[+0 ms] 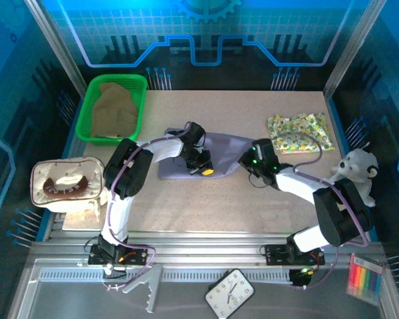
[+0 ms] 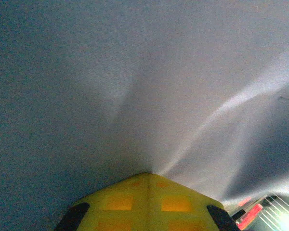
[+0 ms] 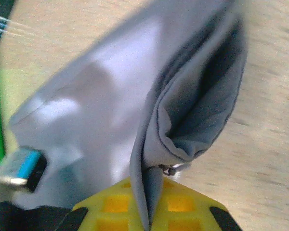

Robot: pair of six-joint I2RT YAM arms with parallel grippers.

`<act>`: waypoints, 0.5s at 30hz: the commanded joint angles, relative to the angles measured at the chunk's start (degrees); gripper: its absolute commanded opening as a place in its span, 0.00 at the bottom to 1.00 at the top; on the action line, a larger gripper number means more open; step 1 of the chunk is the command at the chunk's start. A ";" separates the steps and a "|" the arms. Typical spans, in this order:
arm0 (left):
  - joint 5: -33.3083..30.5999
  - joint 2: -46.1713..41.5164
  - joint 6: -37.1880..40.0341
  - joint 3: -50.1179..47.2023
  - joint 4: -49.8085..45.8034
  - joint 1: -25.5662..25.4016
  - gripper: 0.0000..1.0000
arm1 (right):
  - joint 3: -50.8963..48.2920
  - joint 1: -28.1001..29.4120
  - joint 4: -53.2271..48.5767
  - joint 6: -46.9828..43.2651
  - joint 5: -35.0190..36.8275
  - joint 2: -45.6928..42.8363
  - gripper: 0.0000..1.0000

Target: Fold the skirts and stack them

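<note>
Near the worktop's [image 1: 186,206] centre, left gripper [image 1: 205,169] and right gripper [image 3: 148,183] each pinch the lavender skirt [image 1: 223,143]; moving both level and together should keep the fold's edges aligned.

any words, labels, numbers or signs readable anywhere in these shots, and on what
No text can be read in any view.
Clock: dial marks too small to read.
Pouch: brown trim only, no lettering legible.
Lavender skirt: plain, no label visible.
</note>
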 commanded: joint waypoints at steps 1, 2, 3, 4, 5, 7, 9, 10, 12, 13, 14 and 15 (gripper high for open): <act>1.97 -0.69 0.16 0.09 -0.11 -0.52 0.00 | 7.99 4.93 -7.77 -17.96 6.84 0.70 0.00; 3.44 -2.08 -0.64 0.10 0.69 -0.48 0.00 | 9.64 5.97 -9.62 -19.79 7.59 1.97 0.00; 4.48 -3.84 -1.28 -0.14 1.77 -0.20 0.03 | 11.48 6.60 -10.78 -20.69 7.88 2.95 0.00; 4.51 -6.40 -1.79 -0.68 2.33 0.31 0.12 | 12.37 7.11 -11.48 -21.27 7.93 3.74 0.00; 3.54 -9.33 -1.44 -1.47 2.08 0.94 0.17 | 12.76 7.25 -11.54 -21.32 7.75 4.30 0.00; 1.08 -15.17 -0.34 -3.78 1.05 3.08 0.25 | 13.07 7.28 -11.55 -21.62 7.44 4.92 0.00; -1.80 -19.80 1.03 -6.75 -1.13 6.72 0.30 | 13.53 7.24 -12.24 -22.30 7.32 5.32 0.00; -3.90 -21.98 2.04 -8.43 -2.51 8.66 0.31 | 13.85 7.22 -12.76 -23.02 7.18 5.46 0.00; -7.44 -23.94 4.01 -11.38 -4.87 12.89 0.32 | 14.26 7.25 -13.48 -24.46 6.88 5.57 0.00; -8.92 -24.09 4.96 -12.50 -6.09 14.99 0.32 | 14.51 7.23 -13.85 -25.62 6.86 5.57 0.00; -10.73 -23.75 5.80 -13.66 -7.04 16.64 0.31 | 14.84 7.25 -14.23 -26.84 6.73 5.64 0.00; -12.35 -23.32 6.36 -14.45 -7.60 17.72 0.29 | 15.15 7.20 -14.36 -28.07 6.43 5.68 0.00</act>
